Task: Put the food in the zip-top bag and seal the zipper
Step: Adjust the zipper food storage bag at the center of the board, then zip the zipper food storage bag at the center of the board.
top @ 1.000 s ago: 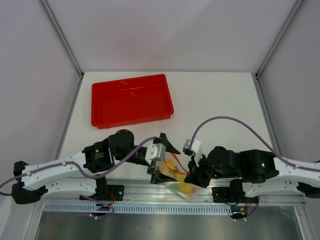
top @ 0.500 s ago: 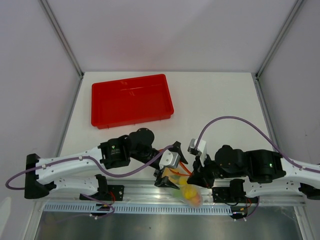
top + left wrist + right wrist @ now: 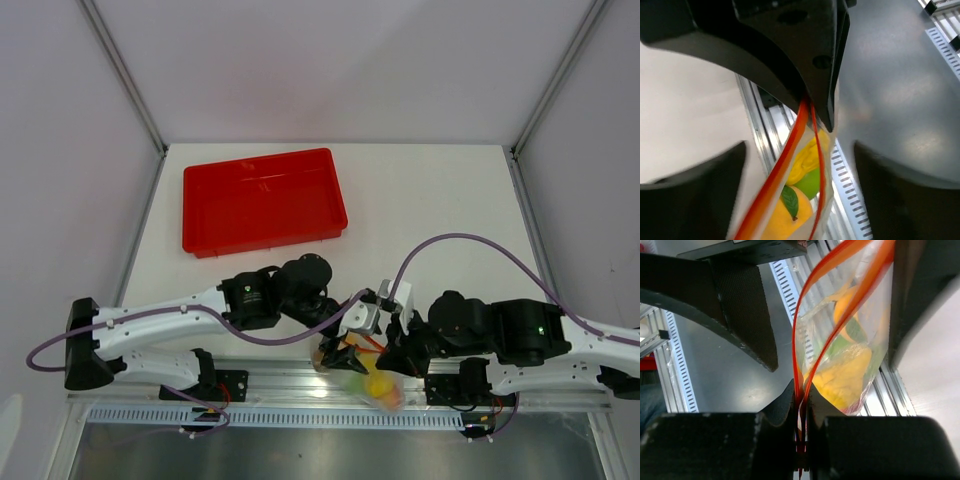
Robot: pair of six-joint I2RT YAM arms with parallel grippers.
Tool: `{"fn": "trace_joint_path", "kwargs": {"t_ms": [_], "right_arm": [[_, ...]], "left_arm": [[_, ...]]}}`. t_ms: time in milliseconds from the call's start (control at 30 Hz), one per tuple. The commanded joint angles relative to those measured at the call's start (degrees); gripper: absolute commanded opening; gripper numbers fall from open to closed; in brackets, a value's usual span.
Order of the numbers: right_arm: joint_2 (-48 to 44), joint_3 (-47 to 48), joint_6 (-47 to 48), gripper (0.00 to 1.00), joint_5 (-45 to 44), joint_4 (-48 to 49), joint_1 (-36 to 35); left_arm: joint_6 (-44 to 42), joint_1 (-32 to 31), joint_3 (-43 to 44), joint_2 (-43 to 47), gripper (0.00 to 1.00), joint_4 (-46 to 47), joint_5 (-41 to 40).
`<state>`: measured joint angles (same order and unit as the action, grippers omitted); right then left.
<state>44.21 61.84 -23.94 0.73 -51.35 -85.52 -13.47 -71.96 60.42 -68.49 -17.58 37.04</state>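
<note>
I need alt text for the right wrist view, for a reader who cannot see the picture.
The right gripper is shut on the orange-red zipper of a clear zip-top bag, which holds yellow, orange and green toy food. The left gripper is open, with one black finger on each side of the bag.

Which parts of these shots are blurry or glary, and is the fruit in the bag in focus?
Left wrist: its own fingers are dark blurs, soft glare on the metal deck, food fairly crisp. Right wrist: zipper and food sharp. Top external: even light, no harsh shadows, zip-top bag small.
</note>
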Motion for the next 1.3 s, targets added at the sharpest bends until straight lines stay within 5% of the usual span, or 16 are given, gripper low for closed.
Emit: {"fn": "trace_joint_path", "kwargs": {"t_ms": [0,100,200,300,367,500,533,867,1167,1267], "right_arm": [[-1.4,0.9,-0.6,0.09,-3.2,0.6,0.3],[-1.6,0.3,-1.0,0.2,-4.4,0.5,0.4],[-1.9,-0.4,-1.6,0.27,-4.9,0.9,0.7],[-2.5,-1.4,-2.6,0.47,-7.3,1.3,0.9],[-3.1,-1.9,-3.3,0.57,-9.2,1.0,1.0],[-6.4,-3.9,-7.6,0.98,-17.1,-0.2,1.0],[-9.1,-5.9,-8.6,0.99,-18.3,0.2,1.0],[-20.7,-14.3,-10.3,0.97,-19.1,11.6,1.0],[-15.2,-14.6,-5.4,0.64,-16.2,20.6,1.0],[-14.8,-14.8,-4.6,0.43,-16.1,21.5,1.2]], "left_arm": [[0.9,0.9,1.4,-0.3,0.73,-1.5,0.4],[5.0,2.4,-1.4,0.1,0.34,0.1,0.7],[9.6,2.9,-4.8,1.3,0.15,2.7,-1.7],[13.0,3.0,-8.9,3.3,0.01,6.1,-4.3],[16.5,3.0,-11.1,5.4,0.01,7.5,-7.0],[20.5,3.1,-15.2,10.4,0.01,10.4,-11.4],[21.2,3.1,-15.7,11.4,0.01,11.0,-12.2],[26.2,3.2,-16.7,18.9,0.01,10.2,-18.5],[28.9,3.2,-17.9,18.1,0.01,13.5,-15.9],[29.2,3.2,-18.3,18.1,0.01,13.9,-15.5]]}}
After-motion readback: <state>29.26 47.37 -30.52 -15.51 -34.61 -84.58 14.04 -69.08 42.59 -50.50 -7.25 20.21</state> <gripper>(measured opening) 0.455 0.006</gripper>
